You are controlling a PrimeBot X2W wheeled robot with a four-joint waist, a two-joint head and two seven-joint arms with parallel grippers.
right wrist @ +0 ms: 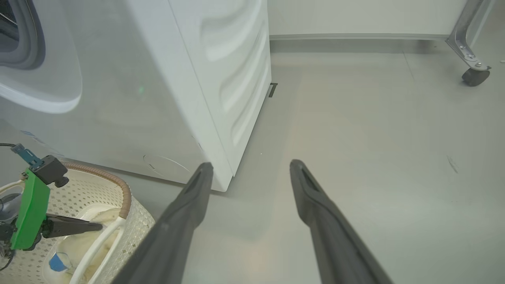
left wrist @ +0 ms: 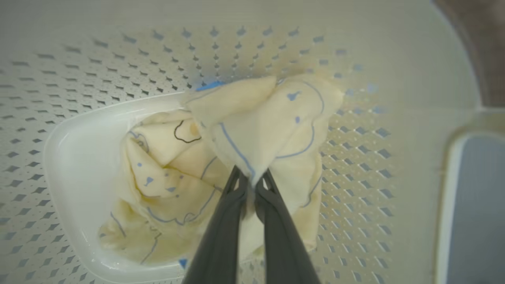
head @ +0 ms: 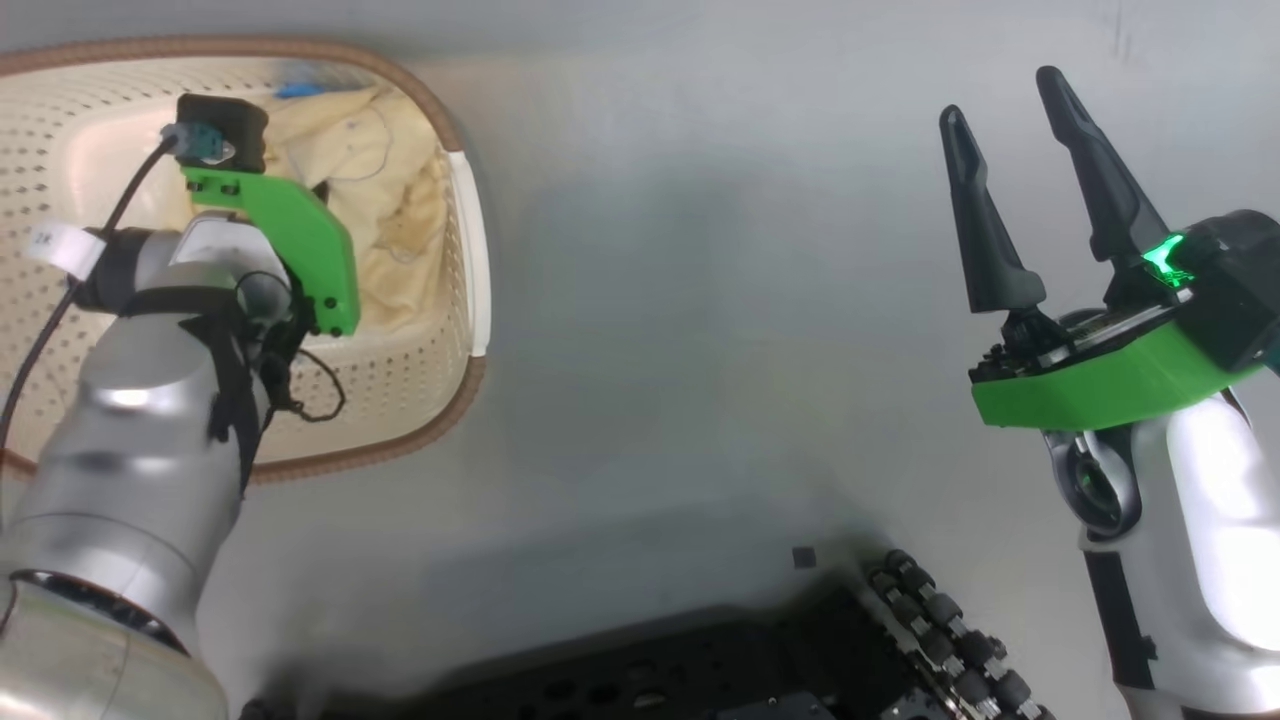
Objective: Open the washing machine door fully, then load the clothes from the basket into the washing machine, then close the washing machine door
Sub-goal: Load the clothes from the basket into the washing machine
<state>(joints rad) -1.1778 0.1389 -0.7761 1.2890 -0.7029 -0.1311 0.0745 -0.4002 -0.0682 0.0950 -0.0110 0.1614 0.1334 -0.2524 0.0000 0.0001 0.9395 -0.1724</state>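
Note:
The cream basket (head: 470,250) with its brown rim sits on the floor at the upper left of the head view. Inside it lie the pale cream-yellow clothes (head: 400,200) with blue line drawings. My left gripper (left wrist: 252,179) reaches down into the basket and is shut on a raised fold of a cream garment (left wrist: 260,130). More clothes (left wrist: 165,185) lie bunched on the basket floor. My right gripper (head: 1000,95) hangs open over bare floor, nothing between its fingers. The white washing machine (right wrist: 221,59) stands just behind the basket (right wrist: 126,193), its grey gasket (right wrist: 23,35) showing. The washing machine door is out of view.
Grey floor stretches to the right of the washer and the basket. A metal frame leg on a black caster (right wrist: 473,75) stands at the far right by the wall. My black wheeled base (head: 700,670) lies along the bottom of the head view.

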